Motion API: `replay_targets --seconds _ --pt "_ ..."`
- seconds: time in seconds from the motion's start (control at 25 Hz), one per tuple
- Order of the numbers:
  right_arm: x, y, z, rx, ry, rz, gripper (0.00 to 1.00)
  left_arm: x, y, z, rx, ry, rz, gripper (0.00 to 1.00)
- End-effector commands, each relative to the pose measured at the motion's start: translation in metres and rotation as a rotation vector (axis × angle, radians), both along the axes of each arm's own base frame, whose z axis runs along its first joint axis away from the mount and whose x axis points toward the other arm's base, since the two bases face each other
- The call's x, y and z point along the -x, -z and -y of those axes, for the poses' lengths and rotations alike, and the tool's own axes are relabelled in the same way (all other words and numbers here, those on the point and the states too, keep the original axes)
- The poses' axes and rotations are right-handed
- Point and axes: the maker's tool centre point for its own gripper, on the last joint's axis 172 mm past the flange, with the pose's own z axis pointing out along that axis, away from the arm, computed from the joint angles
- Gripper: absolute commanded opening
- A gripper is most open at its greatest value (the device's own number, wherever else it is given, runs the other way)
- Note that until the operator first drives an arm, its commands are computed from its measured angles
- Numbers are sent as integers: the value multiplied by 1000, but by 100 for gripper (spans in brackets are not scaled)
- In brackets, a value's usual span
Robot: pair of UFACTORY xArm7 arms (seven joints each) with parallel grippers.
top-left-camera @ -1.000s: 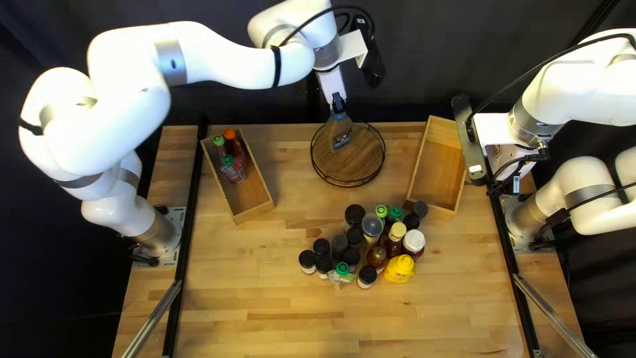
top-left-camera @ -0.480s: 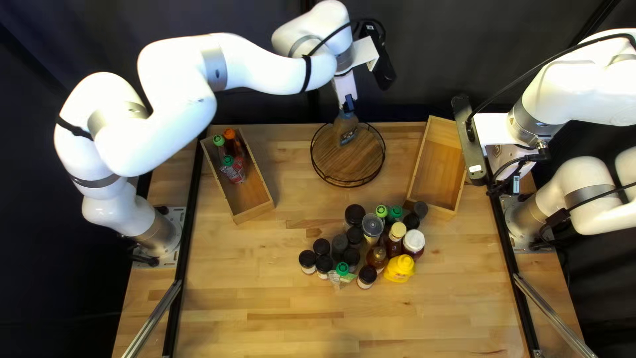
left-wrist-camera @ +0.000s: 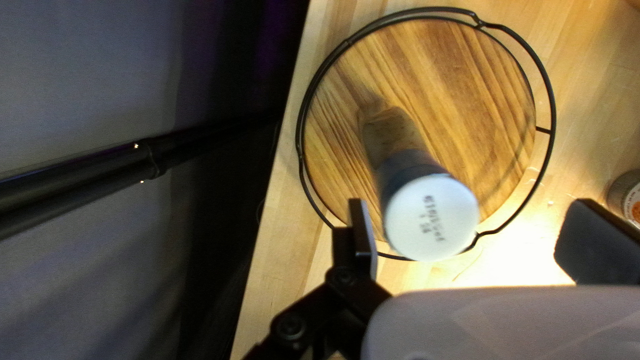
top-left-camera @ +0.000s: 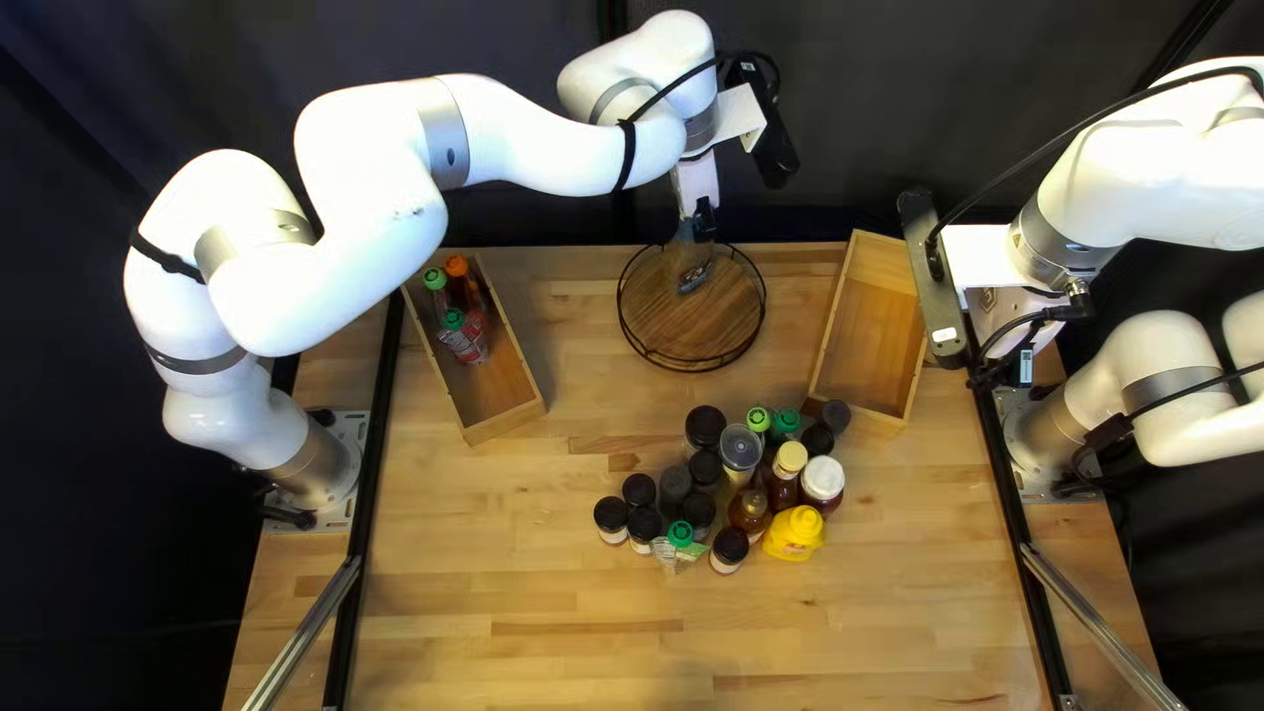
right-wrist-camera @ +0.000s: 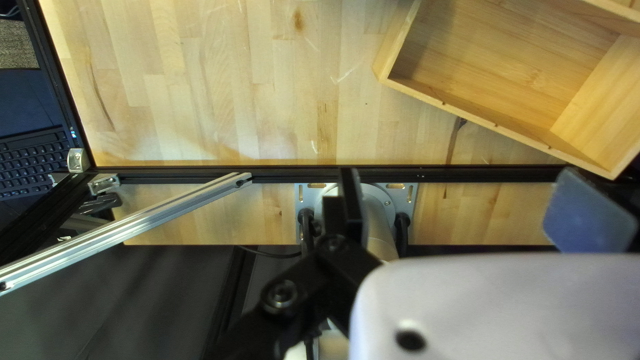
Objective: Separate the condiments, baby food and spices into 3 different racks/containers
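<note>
- 3 containers lie before you on the table (top-left-camera: 527, 593): 2 wooden boxes and 1 round tray (top-left-camera: 652, 316) with a black wire rim.
- Your left gripper (top-left-camera: 695, 237) is at the round tray. Its 2 fingers stand wide apart, with a gap beside the container with a pale round end (left-wrist-camera: 432, 217) that you see between them. That container shows over the tray's wood; you cannot tell whether it rests there.
- Your right gripper (top-left-camera: 990, 368) is near the table's right edge, its 2 fingers spread wide. Beyond them, your right wrist view shows the right arm's base (right-wrist-camera: 373, 213) and a metal rail (right-wrist-camera: 133, 223).
- At the left of the top left view, the left wooden box (top-left-camera: 503, 423) holds bottles with 2 green caps (top-left-camera: 435, 279) and 1 orange cap (top-left-camera: 457, 266).
- Between the boxes, nearer you, stands a close group of jars and bottles: many dark-lidded jars (top-left-camera: 611, 514), 1 white-lidded jar (top-left-camera: 823, 478), 1 yellow bottle (top-left-camera: 794, 533).
- The right wooden box (top-left-camera: 869, 329) sits just beside that group.
</note>
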Motion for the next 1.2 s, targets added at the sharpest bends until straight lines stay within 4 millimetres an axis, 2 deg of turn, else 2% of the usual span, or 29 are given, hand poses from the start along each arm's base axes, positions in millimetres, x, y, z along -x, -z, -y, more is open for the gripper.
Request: replay_targets --seconds 0.04,0.08,0.16,0.28,0.36,0.52,0.72,1.0,1.2 --pt "0 0 0 0 0 0 100 15 -12 47 45 55 -17 100" --pt "0 0 0 0 0 0 100 19 -14 56 52 66 -20 100" --pt "0 0 0 0 0 0 100 34 -18 89 74 116 -25 100" --pt "0 0 0 0 0 0 100 47 -23 122 92 168 -22 100" --pt "0 0 0 0 0 0 100 55 -28 162 106 216 -16 100" --pt "0 0 0 0 0 0 100 61 -28 224 126 302 -10 100" --pt "0 0 0 0 0 0 100 64 -14 302 154 379 -21 100" --pt "0 0 0 0 0 0 100 64 19 371 151 377 -60 100" --pt "0 0 0 0 0 0 100 59 41 398 131 365 -68 100"
